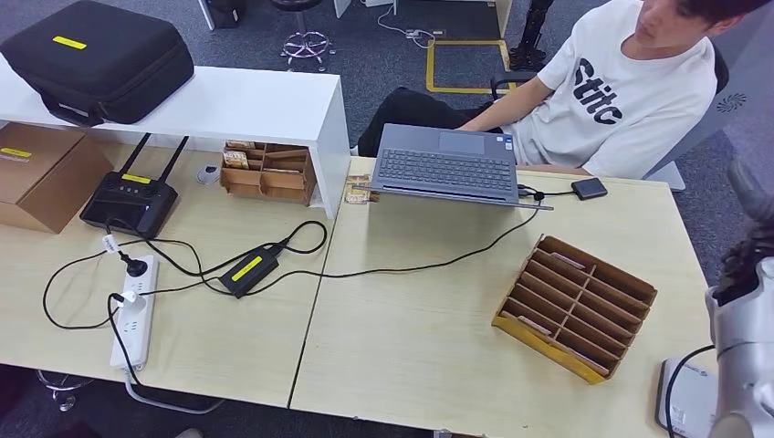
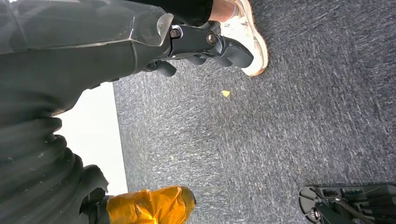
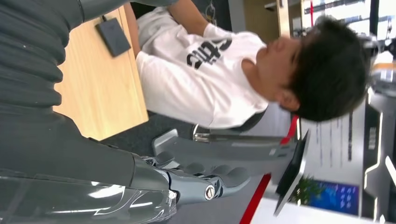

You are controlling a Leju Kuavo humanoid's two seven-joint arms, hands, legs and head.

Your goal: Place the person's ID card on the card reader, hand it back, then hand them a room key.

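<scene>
A person in a white T-shirt (image 1: 630,91) sits behind the far side of the table at an open grey laptop (image 1: 447,164); the right wrist view shows the same person (image 3: 210,70). A slotted cardboard rack (image 1: 575,306) with cards in some slots lies at the table's right. A white flat device with a black cable (image 1: 686,401), probably the card reader, sits at the near right corner. My right hand (image 1: 750,260) is raised at the right edge, beyond the rack; its fingers (image 3: 205,184) are apart and hold nothing. My left hand (image 2: 205,44) hangs over grey carpet, holding nothing.
A small black box (image 1: 589,189) lies by the laptop. Left half of the table: a power strip (image 1: 132,315), a black adapter (image 1: 248,269), a router (image 1: 128,201), trailing cables, a cardboard box (image 1: 41,173). A white shelf (image 1: 237,105) carries a black case (image 1: 96,59). A person's shoe (image 2: 245,35) is near my left hand.
</scene>
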